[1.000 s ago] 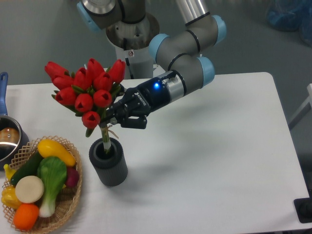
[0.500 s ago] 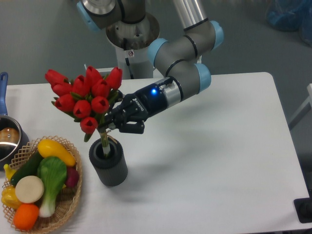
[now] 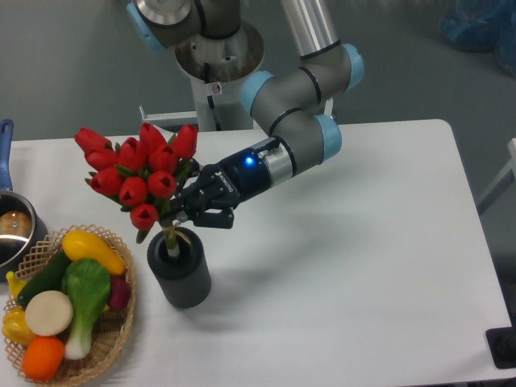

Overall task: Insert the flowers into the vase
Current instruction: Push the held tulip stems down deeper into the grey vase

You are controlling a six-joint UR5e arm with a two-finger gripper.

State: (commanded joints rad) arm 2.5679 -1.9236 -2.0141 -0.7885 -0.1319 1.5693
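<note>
The flowers (image 3: 135,167) are a bunch of red tulips with green leaves, held tilted to the left above the vase. Their stems reach down into the mouth of the vase (image 3: 179,267), a short dark grey ribbed cylinder on the white table. My gripper (image 3: 184,214) comes in from the right and is shut on the stems just above the vase rim. The stem ends inside the vase are partly hidden.
A wicker basket (image 3: 113,343) with several vegetables and fruits stands at the front left, close to the vase. A metal pot (image 3: 11,234) with a blue handle (image 3: 5,145) is at the left edge. The arm's base (image 3: 218,72) stands behind the table.
My gripper has moved down with the flowers. The stems now sit deeper in the vase mouth. The vase has not moved.
</note>
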